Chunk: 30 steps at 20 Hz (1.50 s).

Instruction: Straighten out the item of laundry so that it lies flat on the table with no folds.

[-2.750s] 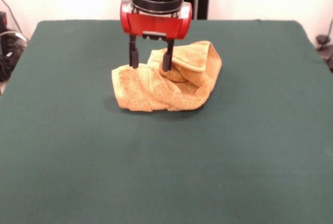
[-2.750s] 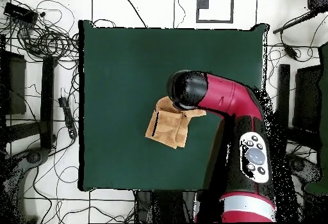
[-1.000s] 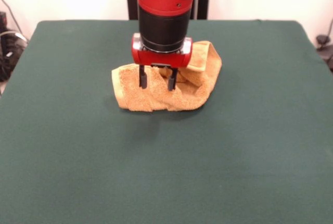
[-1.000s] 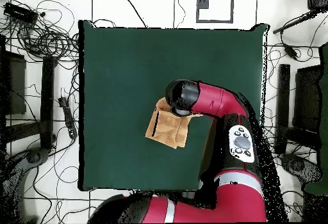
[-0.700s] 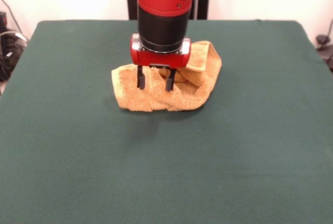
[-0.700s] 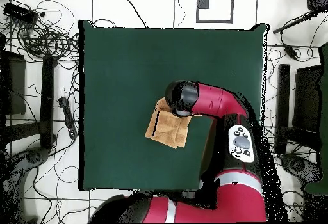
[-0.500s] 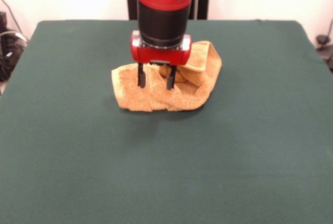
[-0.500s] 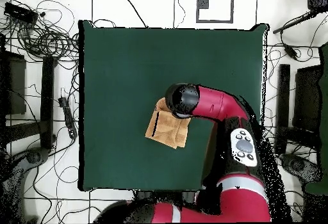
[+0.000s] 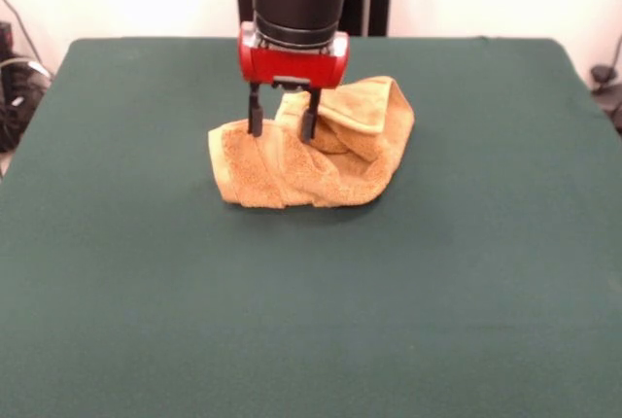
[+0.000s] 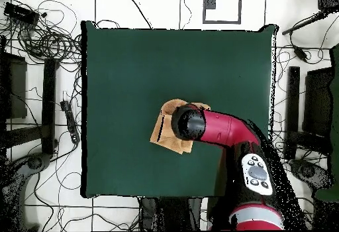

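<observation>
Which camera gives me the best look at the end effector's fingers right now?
The front view: the end effector hangs open over the crumpled towel, with both dark fingers visible. In the overhead view the arm hides the fingers; only part of the towel shows.

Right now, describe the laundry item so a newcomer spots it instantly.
Start at the big dark green table. Around its middle, under the red and black arm's open gripper, lies a golden-orange terry towel. It is the only cloth there, crumpled in thick folds.

The dark green table (image 9: pixel 466 272) is occupied by 1 crumpled golden-orange towel (image 9: pixel 292 170), just 12 o'clock of centre.
</observation>
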{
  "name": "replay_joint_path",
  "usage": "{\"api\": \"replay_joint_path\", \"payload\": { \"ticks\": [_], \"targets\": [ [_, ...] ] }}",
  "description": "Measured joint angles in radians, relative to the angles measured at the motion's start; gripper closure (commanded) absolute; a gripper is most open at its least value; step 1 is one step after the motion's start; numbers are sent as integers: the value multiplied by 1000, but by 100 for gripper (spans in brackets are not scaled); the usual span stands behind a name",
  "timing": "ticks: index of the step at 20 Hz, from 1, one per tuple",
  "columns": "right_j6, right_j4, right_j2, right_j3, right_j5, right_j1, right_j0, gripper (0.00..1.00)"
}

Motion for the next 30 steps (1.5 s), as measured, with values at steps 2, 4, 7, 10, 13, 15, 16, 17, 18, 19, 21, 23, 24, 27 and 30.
{"api": "replay_joint_path", "payload": {
  "ticks": [2,4,7,10,13,15,16,17,18,19,21,23,24,27,30],
  "targets": [
    [0,-11,1,19,-28,0,-1,0],
    [0,-17,1,36,-45,0,-1,0],
    [0,-26,1,55,-56,0,-1,0],
    [0,-35,1,63,-56,0,-1,0],
    [0,-44,1,71,-56,-8,-1,0],
    [0,-45,1,74,-56,-16,-1,0],
    [0,-45,1,77,-56,-22,-1,0],
    [0,-45,1,79,-56,-25,-1,0],
    [0,-45,1,80,-56,-27,-1,0],
    [0,-45,1,83,-56,-29,-1,0],
    [0,-45,1,88,-56,-35,-1,0],
    [0,-45,1,92,-56,-38,-1,0],
    [0,-45,1,94,-56,-38,-1,0],
    [0,-46,1,97,-56,-38,-1,0],
    [0,-46,1,97,-57,-38,-1,0]
  ]
}}
